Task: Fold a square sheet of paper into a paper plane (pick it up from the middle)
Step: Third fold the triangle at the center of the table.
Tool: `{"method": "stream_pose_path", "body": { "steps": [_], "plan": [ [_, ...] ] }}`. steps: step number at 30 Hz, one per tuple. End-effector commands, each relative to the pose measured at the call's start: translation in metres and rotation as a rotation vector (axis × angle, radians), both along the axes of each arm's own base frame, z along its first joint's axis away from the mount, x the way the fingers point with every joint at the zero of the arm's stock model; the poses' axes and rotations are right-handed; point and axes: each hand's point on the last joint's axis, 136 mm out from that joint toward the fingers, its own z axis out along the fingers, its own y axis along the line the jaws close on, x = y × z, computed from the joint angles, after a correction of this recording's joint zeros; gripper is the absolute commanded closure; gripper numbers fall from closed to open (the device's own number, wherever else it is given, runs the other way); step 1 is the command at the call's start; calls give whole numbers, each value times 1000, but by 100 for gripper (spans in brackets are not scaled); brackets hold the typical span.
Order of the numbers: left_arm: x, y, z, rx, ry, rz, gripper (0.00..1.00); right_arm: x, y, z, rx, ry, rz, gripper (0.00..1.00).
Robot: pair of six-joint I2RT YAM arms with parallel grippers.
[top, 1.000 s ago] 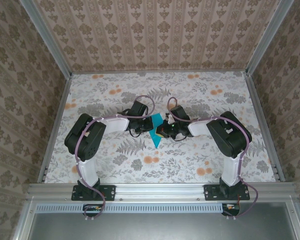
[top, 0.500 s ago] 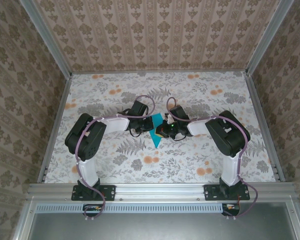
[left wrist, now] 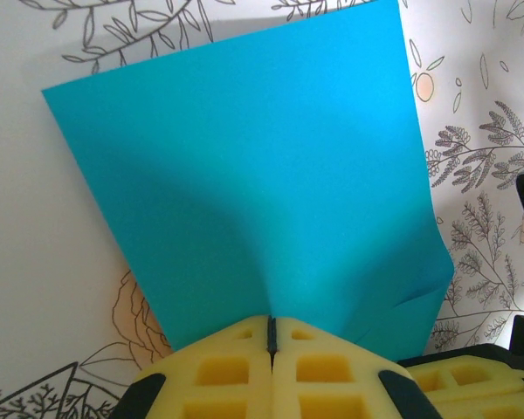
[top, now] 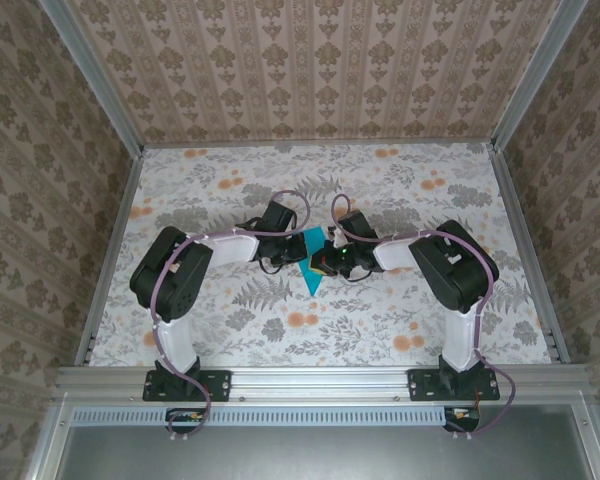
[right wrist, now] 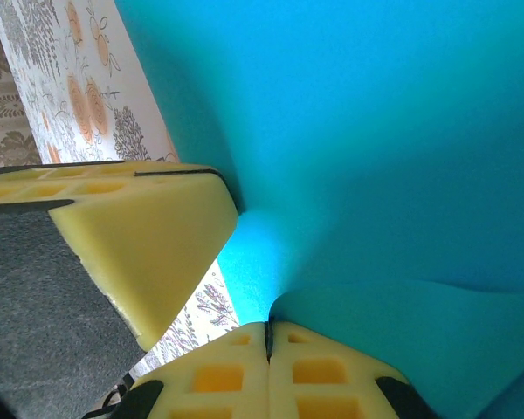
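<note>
From above, I am seeing the teal-blue square sheet of paper [top: 311, 263] held over the middle of the floral worktop [top: 230, 180], between the left tool [top: 294, 256] and right tool [top: 324, 263]. In the left wrist view, the left tool is pinching shut on the sheet's near edge, puckering it. In the right wrist view, the right tool is clamping shut on it just beside the left's yellow pad [right wrist: 148, 240], likely sharing the hold for a centre crease.

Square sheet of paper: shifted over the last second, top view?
No. The square sheet of paper keeps its lower tip at the same fern leaf printed on the table.
</note>
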Motion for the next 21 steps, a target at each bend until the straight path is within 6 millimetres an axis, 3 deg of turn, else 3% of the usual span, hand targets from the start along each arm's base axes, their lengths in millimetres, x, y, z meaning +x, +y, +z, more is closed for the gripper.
{"method": "stream_pose_path", "body": {
  "steps": [1, 15, 21],
  "plan": [
    [-13, 3, -15, 45, 53, -32, 99, -1, -2, -9, -36, 12, 7, 97],
    [-13, 4, -16, 49, 53, -30, 100, 4, -6, 6, -29, -46, -26, 98],
    [-13, 4, -16, 49, 53, -30, 100, 5, -7, 3, -33, -44, -31, 98]
  ]
}}
